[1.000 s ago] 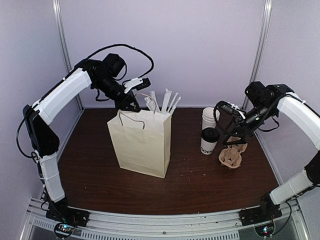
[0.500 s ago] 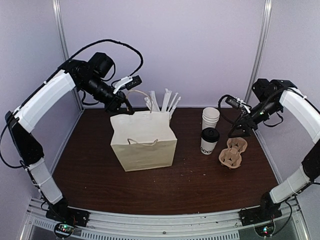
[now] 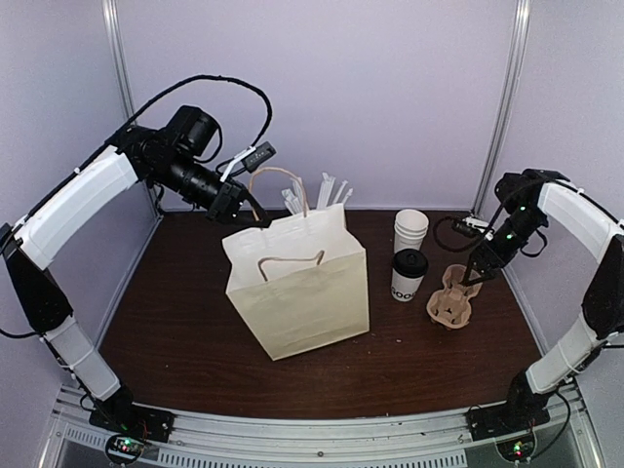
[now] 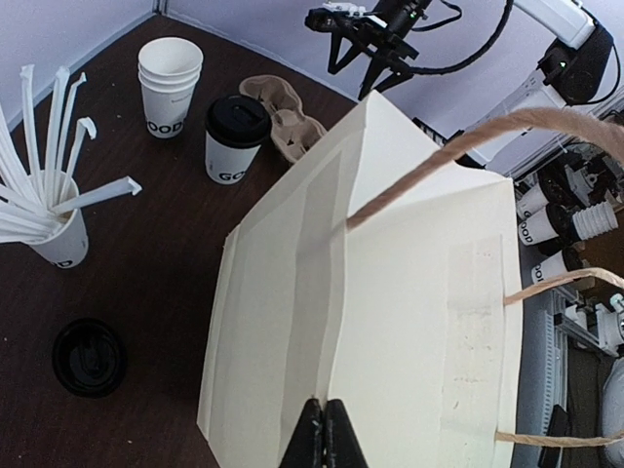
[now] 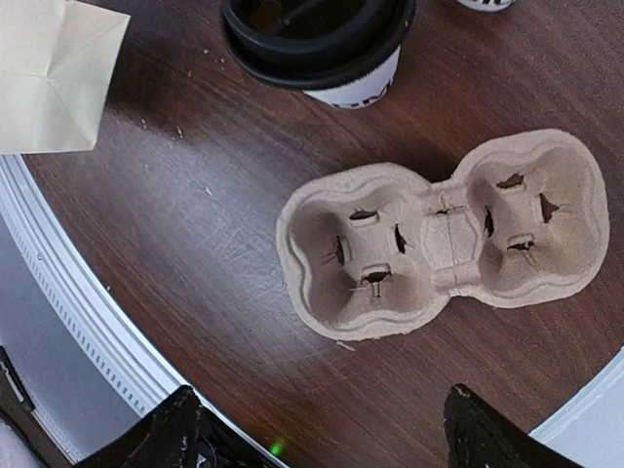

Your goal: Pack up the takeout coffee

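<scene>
The takeout coffee (image 3: 409, 275), a white cup with a black lid, stands right of the white paper bag (image 3: 302, 292). It also shows in the left wrist view (image 4: 237, 136) and at the top of the right wrist view (image 5: 317, 39). My left gripper (image 3: 255, 216) is shut on the bag's top rim (image 4: 323, 429) and holds the bag tilted. My right gripper (image 3: 478, 273) is open and empty, hovering above the brown cup carrier (image 3: 454, 297), well apart from the coffee. Its fingertips (image 5: 185, 429) hang well above the table, over the carrier.
A stack of lidless white cups (image 3: 410, 229) stands behind the coffee. A cup of straws (image 4: 54, 214) and a loose black lid (image 4: 88, 356) sit behind the bag. The bag's twine handles (image 3: 291, 261) stick up. The table's front edge runs along the metal rail (image 3: 312, 429).
My left gripper has pulled the bag forward and to the right, tilting it. My right gripper has drawn back to the right and settled over the cup carrier.
</scene>
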